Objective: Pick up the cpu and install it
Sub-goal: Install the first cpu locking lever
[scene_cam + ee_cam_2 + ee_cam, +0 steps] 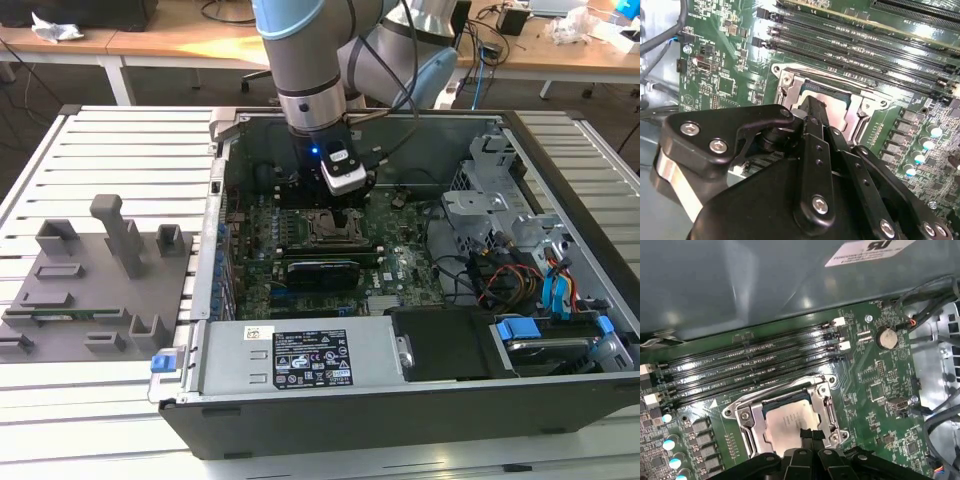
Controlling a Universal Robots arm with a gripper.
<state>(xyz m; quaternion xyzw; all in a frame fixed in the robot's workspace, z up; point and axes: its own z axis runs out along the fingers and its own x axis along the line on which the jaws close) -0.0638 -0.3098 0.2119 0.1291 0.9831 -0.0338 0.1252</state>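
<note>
Robot arm (310, 60) reaching down into an open computer case (420, 400) that lies on a slatted counter (120, 150), centre of the exterior view. The gripper (340, 200) hangs directly above the socket (325, 228) on the green motherboard (400, 260). In the first wrist view the cpu (787, 427), a pale silvery square, lies flat inside the socket frame (747, 422), lower centre of the frame, with the metal bracket surrounding it on all sides. The black fingertips (810, 437) meet at the chip's near edge, close together and narrowed to a point; the jaws appear drawn together, and whether they touch the chip cannot be told. In the second wrist view the gripper (812, 112) covers only the near part of the socket, much of the cpu (827, 95) showing beyond and beside its tip at frame centre. Rows of long black memory slots (755, 370) run beside the socket, and a round coin battery (886, 337) sits at the upper right of the first wrist view. At the exterior view's left, a grey fixture tray (90, 280) with upright posts rests on the counter beside the case. A long black card (322, 272) stands just below the socket in the exterior view.
</note>
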